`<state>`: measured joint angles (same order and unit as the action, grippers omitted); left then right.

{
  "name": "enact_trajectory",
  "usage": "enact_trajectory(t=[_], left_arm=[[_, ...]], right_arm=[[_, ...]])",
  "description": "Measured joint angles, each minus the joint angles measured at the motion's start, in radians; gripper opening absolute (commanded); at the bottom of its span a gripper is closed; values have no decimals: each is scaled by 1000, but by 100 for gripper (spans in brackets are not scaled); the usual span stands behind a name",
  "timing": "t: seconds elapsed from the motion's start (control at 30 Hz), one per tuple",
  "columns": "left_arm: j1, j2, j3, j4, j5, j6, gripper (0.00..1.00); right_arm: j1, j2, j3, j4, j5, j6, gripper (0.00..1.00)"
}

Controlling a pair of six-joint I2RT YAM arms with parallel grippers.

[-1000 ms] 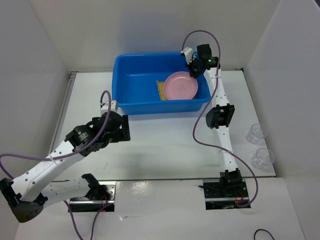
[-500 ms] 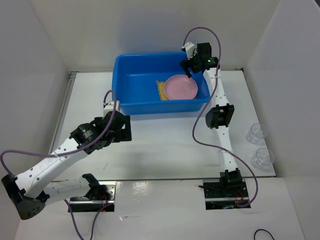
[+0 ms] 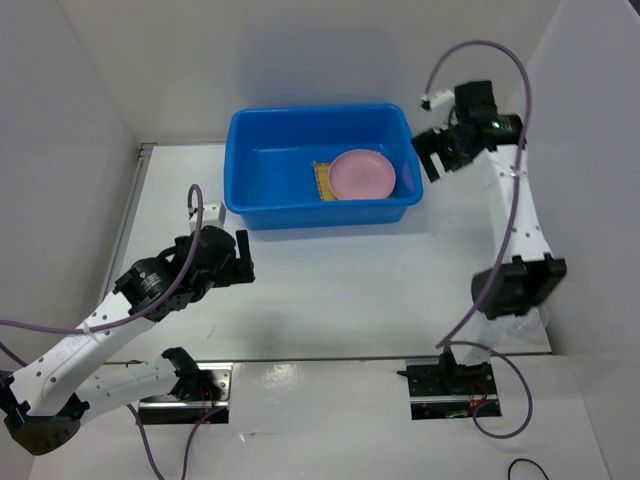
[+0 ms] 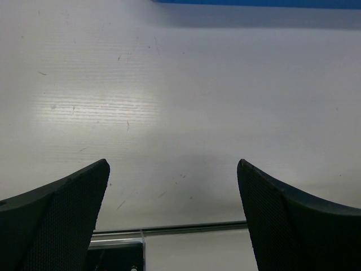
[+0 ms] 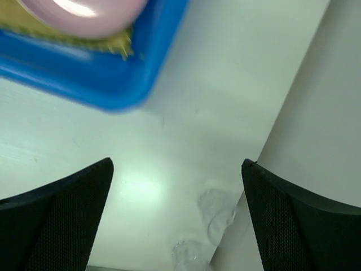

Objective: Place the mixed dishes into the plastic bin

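The pink plate (image 3: pixel 361 174) is laid inside the blue bin (image 3: pixel 262 150), left of the right gripper (image 3: pixel 430 160), which is spread wide and empty.

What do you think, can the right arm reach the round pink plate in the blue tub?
Probably yes. The right gripper hovers just right of the bright blue plastic bin, jaws open, and the round pink plate lies uncovered near that wall.

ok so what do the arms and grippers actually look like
The left arm and right arm have white links with black joints. A purple cable loops along each. The left gripper and right gripper have wide black fingers with a fine dotted texture.
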<state>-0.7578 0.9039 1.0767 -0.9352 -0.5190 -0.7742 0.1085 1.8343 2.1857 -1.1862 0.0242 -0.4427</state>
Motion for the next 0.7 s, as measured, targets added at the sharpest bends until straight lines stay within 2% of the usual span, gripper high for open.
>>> enact_trajectory(t=[0.13,0.2,0.3,0.5,0.7], left_arm=[[0,-12,0,3,6,8,100],[0,-25,0,11,13,11,100],[0,-42,-3,23,24,15,100],[0,-48,-3,24,42,16,100],[0,-75,-3,27,50,16,100]], right_arm=[[-177,-267,-457,31,37,-5,97],[-293,-317,-624,40,65,-22,93],[-410,-348,-814,80,95,-53,93],[-467,-447,-1072,175,127,-124,92],[-502,-439,-1116,267,131,-166,89]])
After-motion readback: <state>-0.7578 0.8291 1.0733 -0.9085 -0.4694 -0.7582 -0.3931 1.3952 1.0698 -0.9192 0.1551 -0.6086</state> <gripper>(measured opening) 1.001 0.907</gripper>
